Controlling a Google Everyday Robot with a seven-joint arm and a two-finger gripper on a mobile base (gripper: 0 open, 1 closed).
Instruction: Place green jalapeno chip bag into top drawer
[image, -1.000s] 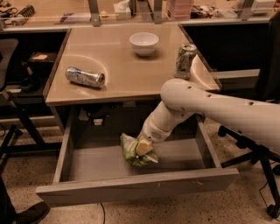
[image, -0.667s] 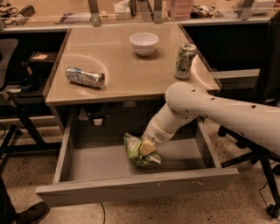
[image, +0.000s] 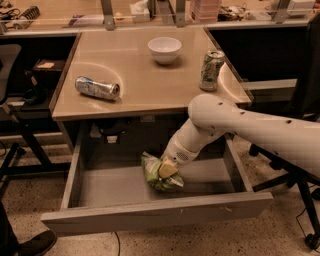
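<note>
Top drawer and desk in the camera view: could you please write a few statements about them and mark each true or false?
1. The drawer is pulled open. True.
2. The chip bag lies on the desk. False: it is inside the drawer, with the hand down against it.
3. A white bowl stands on the desk. True.
4. Both cans stand upright. False: the left can lies on its side; only the right can is upright.

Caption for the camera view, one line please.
Claw on the green chip bag, low inside the open top drawer.
</note>
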